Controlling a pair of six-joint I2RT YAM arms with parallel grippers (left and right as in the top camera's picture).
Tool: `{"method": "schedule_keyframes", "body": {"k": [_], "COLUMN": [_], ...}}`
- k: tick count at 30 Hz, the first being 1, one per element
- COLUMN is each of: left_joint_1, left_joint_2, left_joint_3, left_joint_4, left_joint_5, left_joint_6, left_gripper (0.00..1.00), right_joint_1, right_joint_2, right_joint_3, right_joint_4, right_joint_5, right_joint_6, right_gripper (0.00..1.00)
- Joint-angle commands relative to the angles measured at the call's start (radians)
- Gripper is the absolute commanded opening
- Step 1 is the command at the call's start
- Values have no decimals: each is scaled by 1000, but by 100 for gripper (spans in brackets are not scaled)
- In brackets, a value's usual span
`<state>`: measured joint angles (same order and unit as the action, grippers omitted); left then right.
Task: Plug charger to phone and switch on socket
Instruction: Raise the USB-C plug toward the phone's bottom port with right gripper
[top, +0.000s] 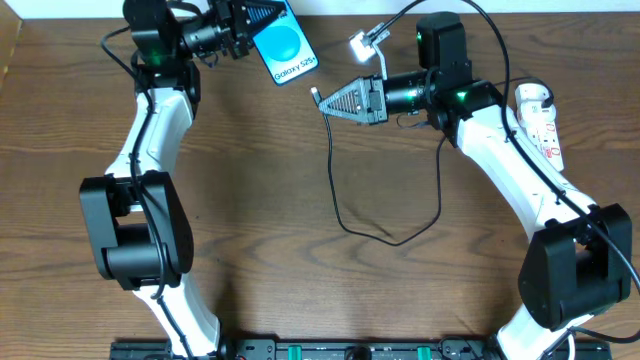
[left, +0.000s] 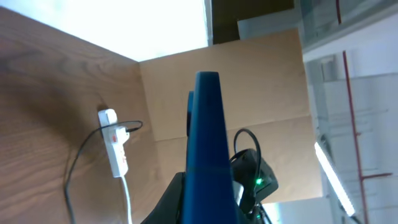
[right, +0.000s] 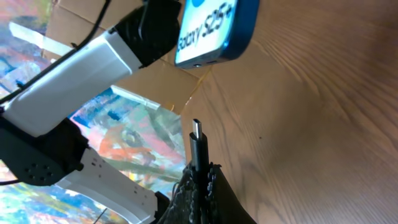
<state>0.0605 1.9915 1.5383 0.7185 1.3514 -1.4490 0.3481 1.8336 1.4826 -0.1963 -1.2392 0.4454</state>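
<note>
Left gripper clamps the phone. Right gripper pinches the charger by its tip, with the phone's port just ahead of its fingers.

Brown wood-grain table; dark rail with green marks along near edge. Cardboard sheet upright behind table. Colourful painted panel in background.

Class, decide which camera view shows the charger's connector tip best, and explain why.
The right wrist view: the connector tip stands close and sharp, held by the right tool. Overhead it is only a tiny speck. The left wrist view does not show it.
</note>
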Motion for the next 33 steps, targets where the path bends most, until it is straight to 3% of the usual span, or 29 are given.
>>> {"method": "schedule_keyframes", "body": {"k": [1, 12, 33], "left_joint_1": [-1, -2, -26], "left_joint_2": [-19, -19, -19], "left_joint_3": [21, 21, 21], "left_joint_4": [13, 14, 13], "left_joint_5": [-22, -64, 33], "left_joint_6": [-74, -77, -80], "left_gripper": [7, 7, 7], "right_joint_1": [-2, 0, 18], "right_joint_2": [-8, -8, -8], "right_joint_3": [3, 2, 2], "right_joint_4": [34, 134, 137], "right_joint_5": [-35, -24, -7], "right_joint_6": [63, 217, 216], "right_gripper": [1, 1, 1]}}
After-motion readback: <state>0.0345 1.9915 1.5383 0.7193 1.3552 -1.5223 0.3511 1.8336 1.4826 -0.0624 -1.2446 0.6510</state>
